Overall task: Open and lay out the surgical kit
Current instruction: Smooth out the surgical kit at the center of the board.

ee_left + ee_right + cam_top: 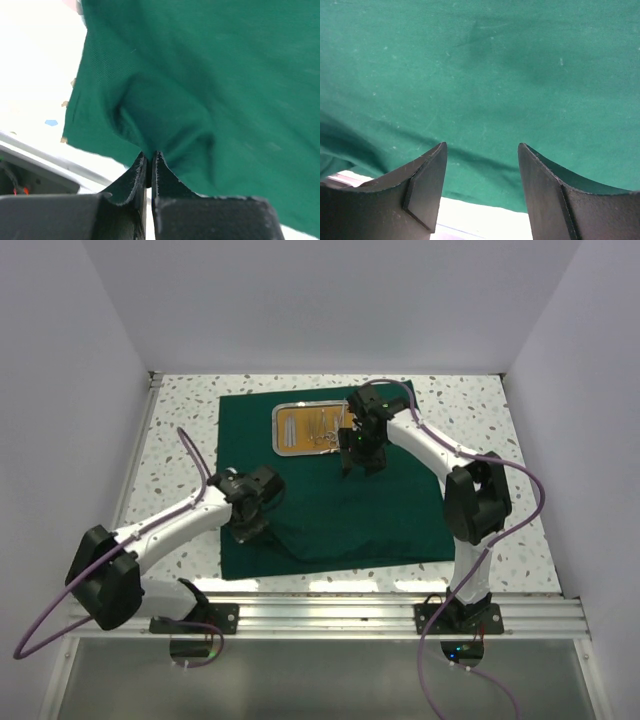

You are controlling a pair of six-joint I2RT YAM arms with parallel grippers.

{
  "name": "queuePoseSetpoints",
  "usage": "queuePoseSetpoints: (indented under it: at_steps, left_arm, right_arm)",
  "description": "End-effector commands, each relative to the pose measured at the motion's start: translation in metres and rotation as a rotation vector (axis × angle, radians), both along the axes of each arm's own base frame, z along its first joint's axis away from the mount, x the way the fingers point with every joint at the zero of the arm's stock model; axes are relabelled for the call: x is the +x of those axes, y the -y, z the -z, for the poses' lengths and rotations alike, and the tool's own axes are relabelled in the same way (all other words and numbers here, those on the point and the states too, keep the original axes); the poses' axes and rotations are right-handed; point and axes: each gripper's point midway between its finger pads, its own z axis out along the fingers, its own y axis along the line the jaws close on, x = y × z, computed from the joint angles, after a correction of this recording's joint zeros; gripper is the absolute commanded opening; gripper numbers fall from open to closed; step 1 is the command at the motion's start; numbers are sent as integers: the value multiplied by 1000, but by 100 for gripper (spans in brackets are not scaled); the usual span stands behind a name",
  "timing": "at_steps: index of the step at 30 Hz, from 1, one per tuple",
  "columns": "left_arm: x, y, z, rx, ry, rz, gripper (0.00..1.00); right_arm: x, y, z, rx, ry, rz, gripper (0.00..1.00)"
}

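While the left gripper (149,156) is pinching a fold of the green cloth (400,510) at lower left, likely to spread it, the right gripper (482,150) is hovering open, empty, below the tray (277,430).

The left arm (168,525) and right arm (428,440) have white links with bulky black joint housings. 1 purple cable (197,460) runs along each. The base plates (195,620) are flat and black. The fingers (427,185) are matte black, curved.
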Motion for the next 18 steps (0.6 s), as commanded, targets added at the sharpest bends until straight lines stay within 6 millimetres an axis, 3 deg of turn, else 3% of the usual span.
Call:
queuePoseSetpoints:
  at_steps: [1, 3, 4, 5, 8, 10, 13, 15, 18]
  left_arm:
    - [-27, -16, -44, 7, -54, 52, 2]
    - [-39, -9, -60, -115, -20, 90, 6]
    - [-44, -6, -64, -156, -9, 91, 18]
    - [-53, -2, -64, -210, -28, 88, 22]
    - [-73, 1, -63, -295, -53, 116, 25]
    - [-79, 2, -63, -313, -68, 148, 20]
    - [-83, 12, -73, -375, -79, 194, 5]
    - [-82, 20, -91, -429, -47, 219, 8]
    - [-84, 20, -99, -472, -13, 207, 9]
  right_arm:
    - [7, -4, -24, 34, 43, -12, 62]
    - [7, -5, -26, 38, 46, -6, 62]
    - [7, -4, -27, 38, 49, -4, 62]
    - [6, -6, -28, 43, 51, -6, 62]
    - [3, -6, -26, 54, 44, -1, 61]
    - [0, -6, -25, 62, 39, 0, 61]
    - [-3, -6, -24, 72, 33, -2, 61]
    - [-5, -6, -23, 71, 30, -5, 61]
    - [-4, -7, -23, 76, 30, -7, 61]
